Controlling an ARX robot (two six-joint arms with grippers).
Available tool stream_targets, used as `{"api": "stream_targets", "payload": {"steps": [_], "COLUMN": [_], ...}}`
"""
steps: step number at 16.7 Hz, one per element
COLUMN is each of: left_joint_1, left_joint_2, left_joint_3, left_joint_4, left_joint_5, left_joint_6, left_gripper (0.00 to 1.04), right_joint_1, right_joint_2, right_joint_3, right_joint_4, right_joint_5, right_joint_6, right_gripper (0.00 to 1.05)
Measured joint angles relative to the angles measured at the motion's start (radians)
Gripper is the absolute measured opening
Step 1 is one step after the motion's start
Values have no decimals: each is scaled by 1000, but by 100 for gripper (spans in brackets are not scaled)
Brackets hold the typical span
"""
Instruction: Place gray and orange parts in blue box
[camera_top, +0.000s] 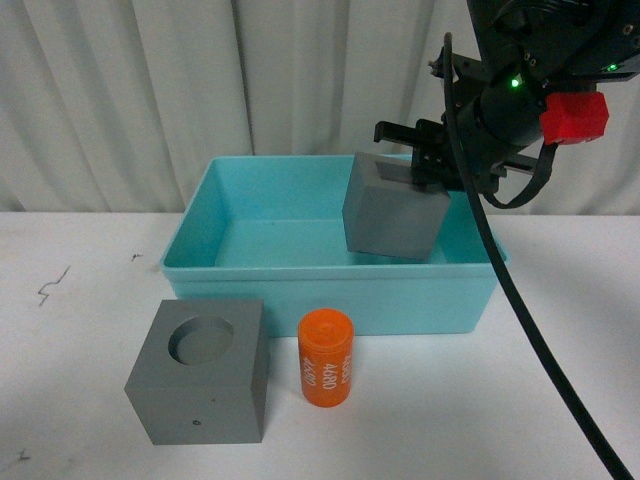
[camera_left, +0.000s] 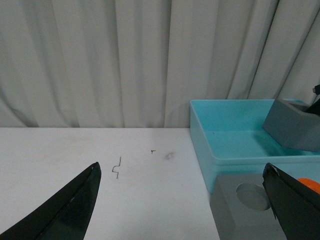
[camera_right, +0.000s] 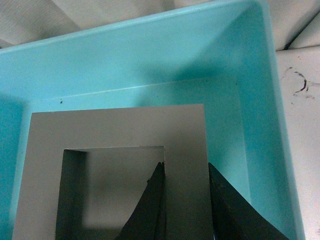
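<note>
**Gray block held over the box, drop-off at hand**

Front view: the square-recess block (camera_top: 390, 220) is clamped by the right pincer (camera_top: 418, 180) and hangs tilted over the right half of the blue box (camera_top: 330, 300). Whether its lower corner touches the floor cannot be told. The box floor lies straight below the block, so a short descent and a release is judged to be what is called for. The round-recess block (camera_top: 200, 375) and the orange cylinder (camera_top: 327, 358) are seen on the table (camera_top: 80, 300), side by side, just in front of the box's front wall. The cylinder is stood on end.

Left wrist view: the left pincer (camera_left: 181, 169) is spread wide and carries nothing, high over the table. The round-recess block (camera_left: 240, 210) is seen close ahead of it, so this arm is judged the nearer one.

Right wrist view: one finger (camera_right: 150, 210) is set inside the square recess and the other outside it, with the block's wall pinched between them. Bare floor is shown beyond the block, while the box's side wall runs close on the finger side. Little room is left there.
</note>
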Motion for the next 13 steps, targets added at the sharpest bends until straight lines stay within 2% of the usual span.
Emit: {"api": "stream_targets", "payload": {"steps": [1, 5, 9, 12, 13], "left_joint_1": [0, 0, 0, 0, 0], "left_joint_2": [0, 0, 0, 0, 0], "left_joint_3": [0, 0, 0, 0, 0], "left_joint_4": [0, 0, 0, 0, 0], "left_joint_5": [0, 0, 0, 0, 0], "left_joint_6": [0, 0, 0, 0, 0], "left_gripper": [98, 98, 98, 98, 98], "right_joint_1": [0, -2, -14, -5, 19], "right_joint_2": [9, 1, -162, -383, -488], "right_joint_3": [16, 19, -109, -304, -443], "right_joint_4": [-17, 4, 139, 326, 523], "right_joint_5": [5, 22, -19, -78, -2], "right_joint_6": [0, 5, 43, 45, -3], "right_gripper": [20, 61, 100, 98, 93]}}
